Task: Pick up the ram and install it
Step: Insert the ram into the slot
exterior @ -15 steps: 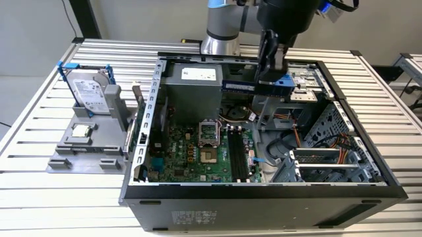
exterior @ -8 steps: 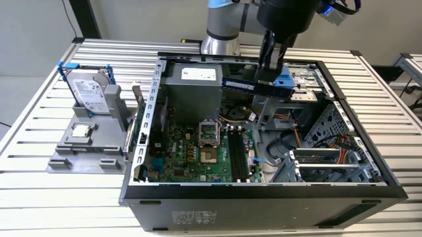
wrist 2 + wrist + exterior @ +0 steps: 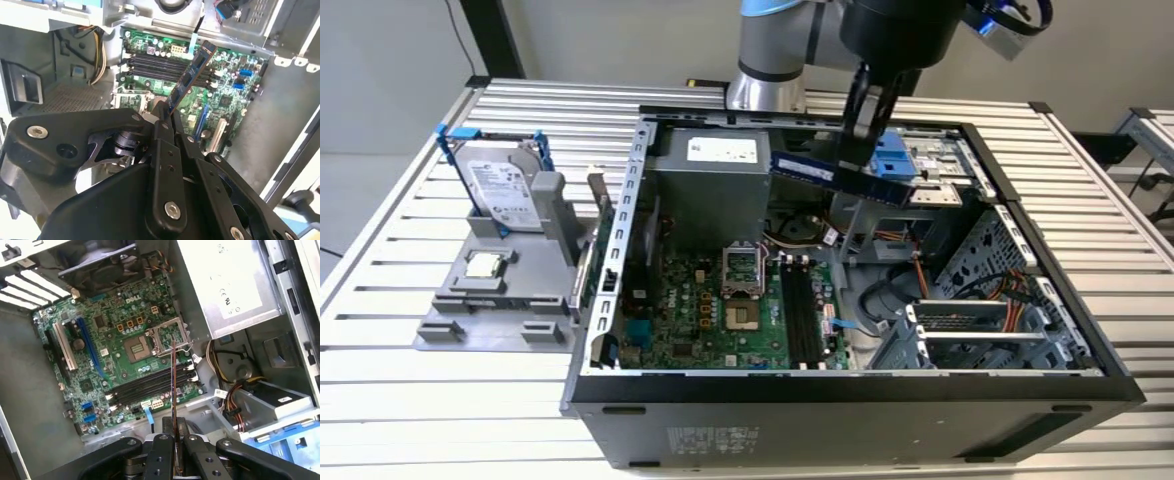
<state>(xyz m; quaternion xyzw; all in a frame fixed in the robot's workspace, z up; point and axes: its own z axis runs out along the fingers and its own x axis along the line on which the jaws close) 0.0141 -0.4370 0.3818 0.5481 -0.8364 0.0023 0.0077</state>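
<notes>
My gripper (image 3: 861, 160) hangs over the open computer case (image 3: 607, 300), shut on the ram (image 3: 841, 178), a long dark blue stick held level above the far part of the case. In the second wrist view the ram (image 3: 192, 75) sticks out from between the black fingers (image 3: 165, 150), tilted over the green motherboard (image 3: 225, 95). The first wrist view shows the ram (image 3: 173, 405) edge-on as a thin line, above the black memory slots (image 3: 150, 385). In the exterior view those memory slots (image 3: 803, 310) lie well below and nearer than the stick.
A grey power supply (image 3: 707, 185) and blue drive cage (image 3: 897, 160) flank the gripper inside the case. The open processor socket (image 3: 743, 268) lies beside the slots. On the exterior view's left, a grey stand (image 3: 500, 290) carries a silver hard drive (image 3: 507, 190) and a small processor chip (image 3: 484, 264).
</notes>
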